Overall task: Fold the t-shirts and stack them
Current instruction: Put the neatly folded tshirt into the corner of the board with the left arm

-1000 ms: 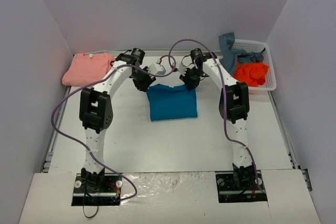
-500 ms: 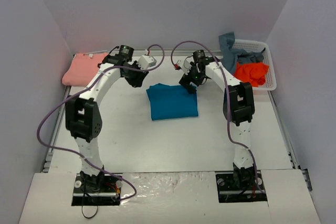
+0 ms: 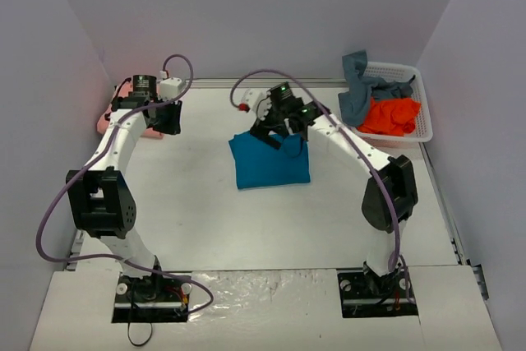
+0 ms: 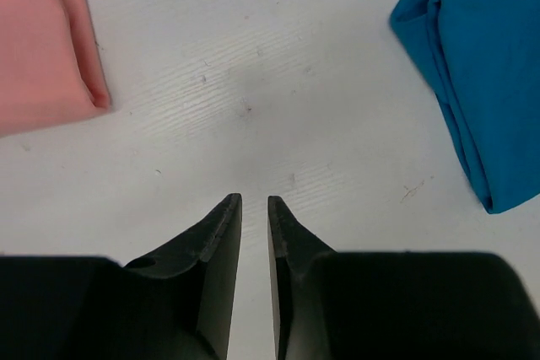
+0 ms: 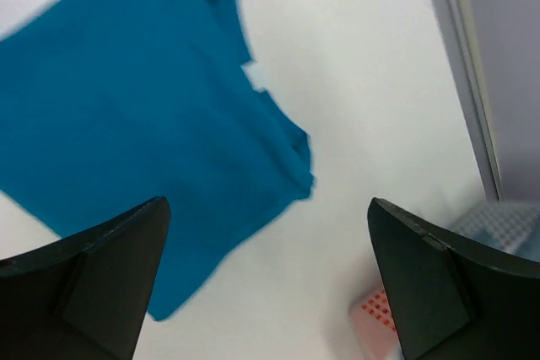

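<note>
The folded teal-blue t-shirt [image 3: 271, 166] [image 4: 489, 65] [image 5: 126, 107] lies flat mid-table. Over its far edge my right gripper [image 3: 269, 129] [image 5: 268, 201] hovers wide open, with nothing between its fingers. At the far left lies the folded salmon-pink t-shirt [image 3: 105, 121] [image 4: 38, 40], partly hidden by my left arm. My left gripper [image 3: 168, 117] [image 4: 253, 198] is over bare table just right of the pink shirt. Its fingers are almost together and hold nothing. A bright orange t-shirt [image 3: 393, 115] and a grey-blue one [image 3: 362, 92] sit crumpled in the basket.
The white lattice basket [image 3: 423, 125] stands at the far right against the wall. Grey walls close in the table on the left, back and right. A metal rail [image 5: 464, 65] runs along the table's right edge.
My left arm has swung left from the teal shirt to the pink one. My right gripper has let go, opened wide and shifted left over the teal shirt's far edge.
</note>
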Controlling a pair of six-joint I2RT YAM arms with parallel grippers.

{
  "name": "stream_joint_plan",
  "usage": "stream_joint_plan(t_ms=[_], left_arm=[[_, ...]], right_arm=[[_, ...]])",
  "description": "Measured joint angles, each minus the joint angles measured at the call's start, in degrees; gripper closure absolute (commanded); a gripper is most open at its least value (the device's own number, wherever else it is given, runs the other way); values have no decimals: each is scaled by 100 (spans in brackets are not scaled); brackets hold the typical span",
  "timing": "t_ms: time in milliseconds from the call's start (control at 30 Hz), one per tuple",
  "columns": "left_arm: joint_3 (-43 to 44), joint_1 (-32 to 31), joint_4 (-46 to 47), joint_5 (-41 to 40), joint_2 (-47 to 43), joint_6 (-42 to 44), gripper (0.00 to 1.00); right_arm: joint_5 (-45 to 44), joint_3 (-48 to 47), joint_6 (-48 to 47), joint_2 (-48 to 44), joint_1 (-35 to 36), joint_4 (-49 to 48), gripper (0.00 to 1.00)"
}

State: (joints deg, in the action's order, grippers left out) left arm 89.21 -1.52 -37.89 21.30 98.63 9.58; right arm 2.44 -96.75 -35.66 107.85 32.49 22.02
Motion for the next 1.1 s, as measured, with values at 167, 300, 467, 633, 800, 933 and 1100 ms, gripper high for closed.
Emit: stream_joint_plan(t_ms=[167,300,467,633,800,933,1100], left_arm=[[-251,28,125,-120,-90,-382,82],[-627,348,236,-118,-382,-695,81],[-841,1198,321,138,-774,-1088,79],[-1152,1497,553,297,-1095,-1292,73],[-1408,1467,651,446,-1193,-1368,68],[-1513,1471,723,562,-1196,-1419,63],[-1652,1473,868,682,-1217,-1456,57]], right_arm=[[-343,457,166,275,1342,-162,7],[-509,632,273,769,1906,-136,14],[-647,691,332,990,2035,-96,23],[-717,691,378,1014,2083,-114,29],[-713,691,409,1088,2124,-133,34],[-704,691,417,1211,2168,-129,38],[-695,682,428,1412,2236,-146,60]])
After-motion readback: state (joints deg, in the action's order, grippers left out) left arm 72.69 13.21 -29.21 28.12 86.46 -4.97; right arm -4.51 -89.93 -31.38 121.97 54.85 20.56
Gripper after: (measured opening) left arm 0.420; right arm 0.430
